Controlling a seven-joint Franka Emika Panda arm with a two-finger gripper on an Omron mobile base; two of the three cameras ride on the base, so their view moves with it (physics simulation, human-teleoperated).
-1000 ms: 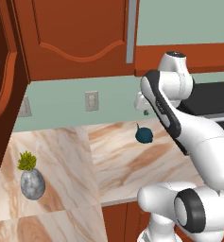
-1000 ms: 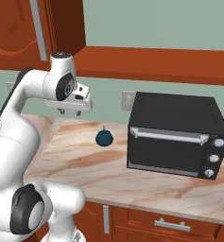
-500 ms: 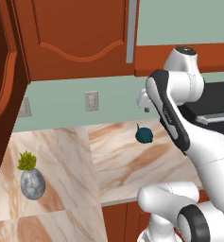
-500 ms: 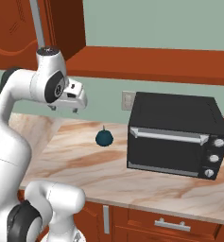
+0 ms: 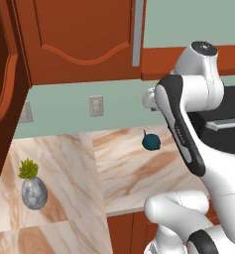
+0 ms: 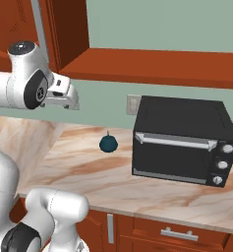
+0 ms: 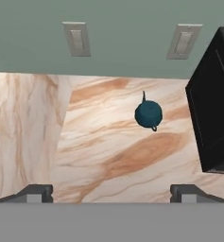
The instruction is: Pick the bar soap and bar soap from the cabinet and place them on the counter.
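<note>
Pincer (image 7: 111, 191): raised since a second ago, jaws wide, empty, above beige-pink marble counter (image 5: 124, 168). Reddish-brown arched-panel wall cabinet (image 5: 79, 39): door shut; soaps presumably inside. Approach only beginning.

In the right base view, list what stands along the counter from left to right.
White arm's pincer held above the beige marble-patterned counter → small dark teal round pot → pale wall outlet plate → black boxy toaster oven.

Kitchen: marble counter (image 6: 88, 167), wall cabinet (image 5: 79, 39), toaster oven (image 6: 184, 140)
</note>
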